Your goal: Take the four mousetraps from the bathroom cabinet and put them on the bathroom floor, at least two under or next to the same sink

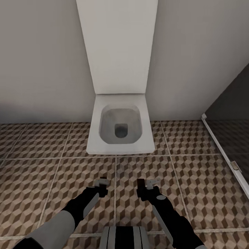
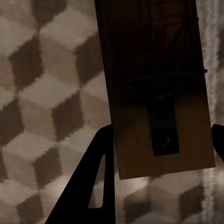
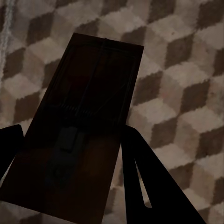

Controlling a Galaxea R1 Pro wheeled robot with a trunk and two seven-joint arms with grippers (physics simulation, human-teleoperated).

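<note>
Mousetraps ride in both of the robot's grippers above the cube-patterned bathroom floor (image 1: 193, 186). Seen from the head camera, the left gripper (image 1: 102, 188) and the right gripper (image 1: 142, 189) hang side by side over the tiles, just short of a white toilet (image 1: 120, 128) set against the pale wall; the right one carries a small dark board, while what the left one carries is too small to make out. A dark glass panel (image 1: 230, 110) with a white frame stands off to the right.

From the left wrist, a brown wooden mousetrap (image 2: 161, 107) with a dark spring and bar sits pinched between the two black fingers (image 2: 91, 186), the tiles blurred beneath it.

From the right wrist, a second mousetrap (image 3: 81, 135), deep in shadow, is clamped the same way between that gripper's fingers (image 3: 144, 182), tilted over the patterned floor.
</note>
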